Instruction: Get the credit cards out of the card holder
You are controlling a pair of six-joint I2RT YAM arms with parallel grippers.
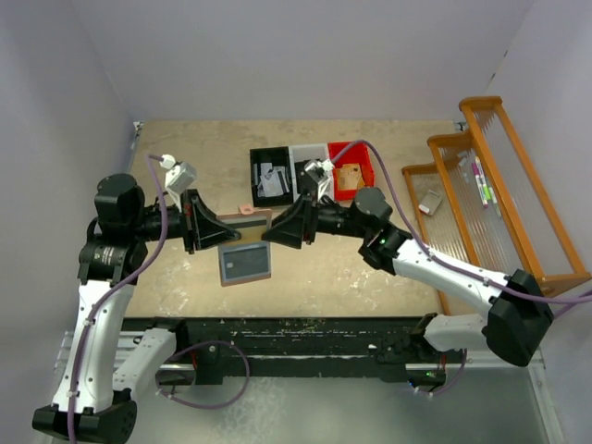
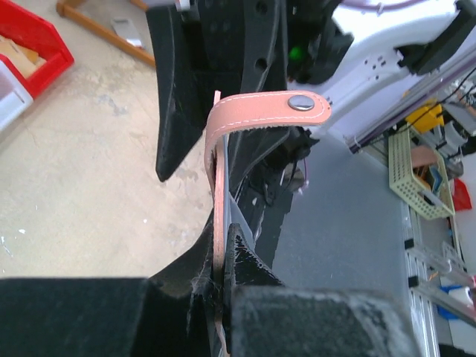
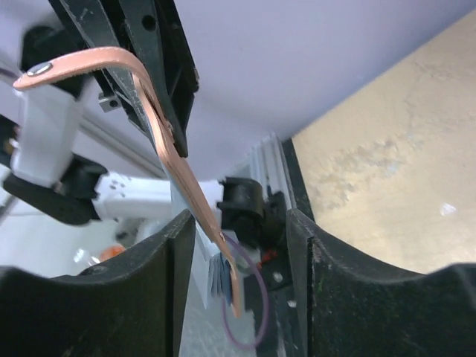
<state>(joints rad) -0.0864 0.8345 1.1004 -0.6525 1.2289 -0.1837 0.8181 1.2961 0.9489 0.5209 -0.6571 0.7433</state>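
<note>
My left gripper (image 1: 233, 237) (image 2: 223, 249) is shut on the salmon-pink card holder (image 1: 248, 222) and holds it in the air, edge-on in the left wrist view (image 2: 219, 186). Its snap tab (image 2: 301, 103) curls over the top. In the top view a grey, salmon-edged panel (image 1: 245, 264) shows just below it; it looks like the holder's open inside half. My right gripper (image 1: 277, 231) (image 3: 238, 219) is open, its fingers on either side of the holder's free end (image 3: 178, 167). Grey-blue layered edges (image 3: 221, 271) show there; I cannot tell cards from slots.
A black bin (image 1: 268, 176), a white bin (image 1: 305, 157) and a red bin (image 1: 351, 165) stand at the back of the table. A wooden stepped rack (image 1: 481, 185) with small items lines the right side. Walls close in the left and back.
</note>
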